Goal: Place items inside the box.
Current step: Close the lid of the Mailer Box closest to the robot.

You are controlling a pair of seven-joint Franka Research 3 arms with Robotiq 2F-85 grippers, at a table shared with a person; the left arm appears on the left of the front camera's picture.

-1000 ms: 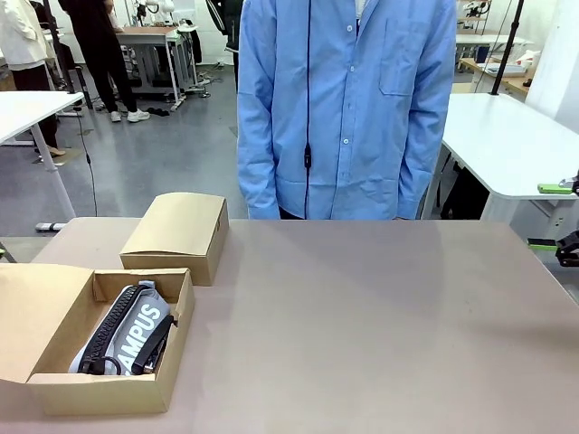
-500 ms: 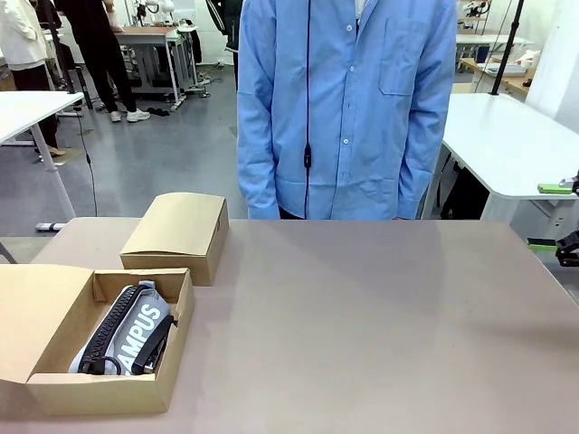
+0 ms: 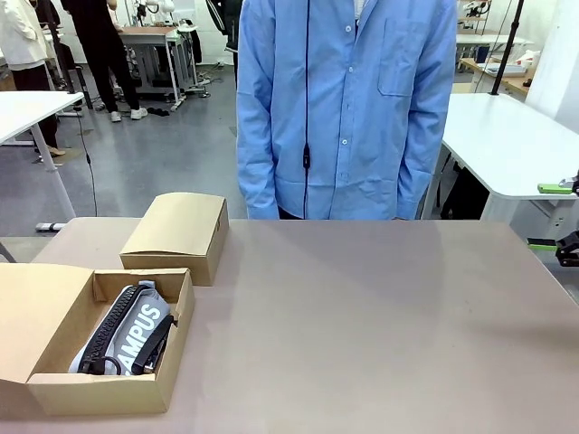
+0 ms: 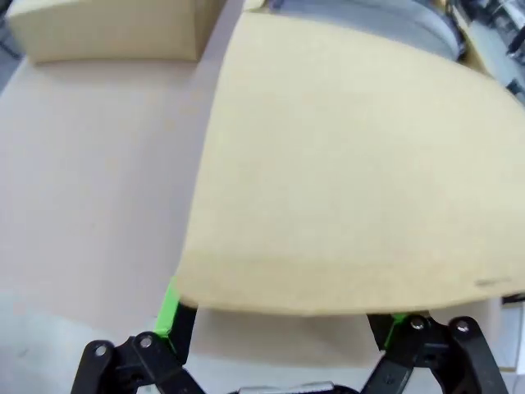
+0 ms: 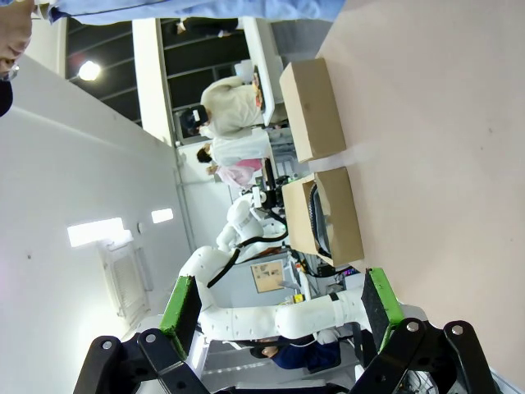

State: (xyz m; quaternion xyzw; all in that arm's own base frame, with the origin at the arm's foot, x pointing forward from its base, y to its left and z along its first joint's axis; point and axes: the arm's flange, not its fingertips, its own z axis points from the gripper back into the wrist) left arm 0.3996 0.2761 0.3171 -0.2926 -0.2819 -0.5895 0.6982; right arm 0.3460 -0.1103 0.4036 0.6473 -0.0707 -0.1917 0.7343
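With the pencil case (image 3: 125,333) already in the open box (image 3: 109,391), the left gripper (image 4: 283,324) spreads its 2 fingers wide just beneath the flap (image 4: 353,164), likely to close it, while the right gripper (image 5: 279,308) hangs equally wide and empty.

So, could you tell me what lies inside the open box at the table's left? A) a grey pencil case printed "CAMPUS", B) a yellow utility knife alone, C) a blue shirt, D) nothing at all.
A: in the front view the open box holds a grey zip pencil case with the white letters "AMPUS" showing on it.
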